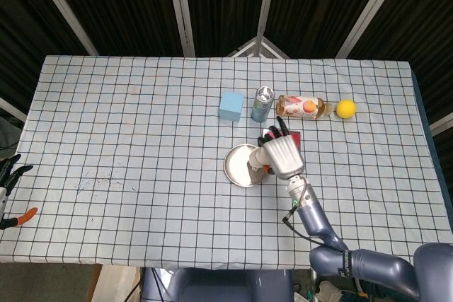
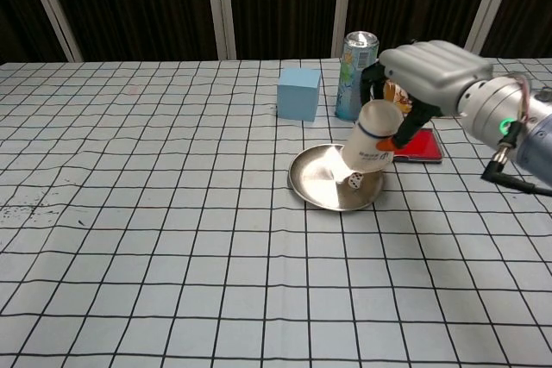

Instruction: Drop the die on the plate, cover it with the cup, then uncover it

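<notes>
My right hand holds the white paper cup mouth down and tilted, lifted just above the right side of the round metal plate. In the chest view a small white die lies on the plate under the cup's rim. The head view hides the die behind the cup and hand. Only the fingertips of my left hand show at the far left edge of the head view, spread apart and holding nothing.
Behind the plate stand a light blue cube and a drink can. A red flat case lies under my right hand. A bottle on its side and a yellow ball lie further right.
</notes>
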{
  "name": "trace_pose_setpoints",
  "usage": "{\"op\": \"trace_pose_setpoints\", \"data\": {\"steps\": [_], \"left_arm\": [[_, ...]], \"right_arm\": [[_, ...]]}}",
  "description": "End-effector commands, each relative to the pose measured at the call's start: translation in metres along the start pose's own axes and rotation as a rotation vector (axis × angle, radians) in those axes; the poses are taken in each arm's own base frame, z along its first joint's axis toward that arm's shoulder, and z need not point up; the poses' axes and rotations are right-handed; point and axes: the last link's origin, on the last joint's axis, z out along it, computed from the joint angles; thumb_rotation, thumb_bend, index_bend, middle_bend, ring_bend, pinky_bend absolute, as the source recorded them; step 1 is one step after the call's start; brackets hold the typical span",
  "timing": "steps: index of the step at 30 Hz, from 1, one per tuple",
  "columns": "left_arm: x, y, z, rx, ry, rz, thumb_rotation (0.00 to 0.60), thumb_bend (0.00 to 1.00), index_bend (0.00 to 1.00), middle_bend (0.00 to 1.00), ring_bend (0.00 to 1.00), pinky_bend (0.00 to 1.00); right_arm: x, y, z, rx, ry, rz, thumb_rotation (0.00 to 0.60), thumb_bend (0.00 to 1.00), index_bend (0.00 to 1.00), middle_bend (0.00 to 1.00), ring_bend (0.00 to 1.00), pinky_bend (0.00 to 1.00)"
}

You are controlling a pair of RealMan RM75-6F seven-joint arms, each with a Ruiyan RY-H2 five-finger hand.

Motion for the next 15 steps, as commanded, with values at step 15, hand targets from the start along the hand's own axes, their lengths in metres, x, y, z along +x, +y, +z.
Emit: {"op": "trace_pose_setpoints", "data": {"steps": [15], "left_arm": [[-0.006, 0.006, 0.0, -0.003, -0.013, 0.025, 0.6, 0.29, 0.16, 0.0, 0.0, 0.02]], "right_arm": [[0.009, 0.122, -0.04, -0.251, -0.09, -0.078, 0.6, 0.34, 0.58, 0.48, 0.23, 0.0]]}}
